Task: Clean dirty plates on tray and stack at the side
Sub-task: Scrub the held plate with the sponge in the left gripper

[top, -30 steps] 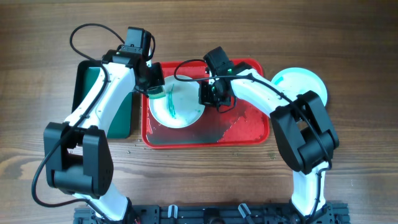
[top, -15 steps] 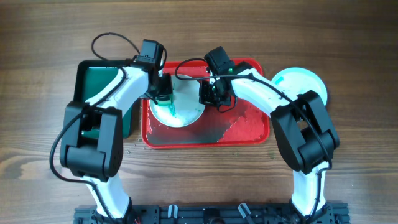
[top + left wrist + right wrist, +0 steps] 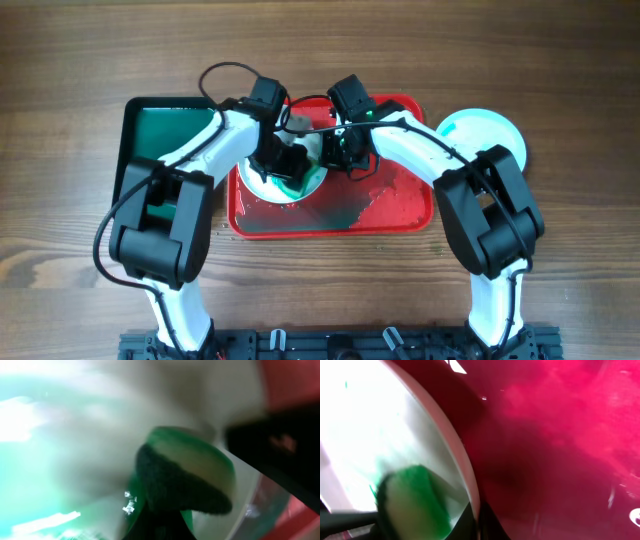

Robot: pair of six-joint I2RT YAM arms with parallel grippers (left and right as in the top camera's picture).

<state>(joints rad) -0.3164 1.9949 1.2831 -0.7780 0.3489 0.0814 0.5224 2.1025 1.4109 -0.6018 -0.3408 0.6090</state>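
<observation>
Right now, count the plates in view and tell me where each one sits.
2. One plate lies on the red tray, partly covered. The other plate sits on the table right of the tray; more may be hidden beneath it.

One plate point(image 3: 257, 187) in the tray point(image 3: 400, 212), second plate point(image 3: 495, 130) on the table point(image 3: 570, 250) right of it, smaller tray point(image 3: 165, 125) left.

Robot lab: wooden table point(image 3: 60, 80), arm rig point(image 3: 340, 345)

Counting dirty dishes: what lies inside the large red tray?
One round white plate, teal-smeared, with a green sponge on it, sits in the red plastic tray. Both arms cover much of it; anything beneath is hidden.
</observation>
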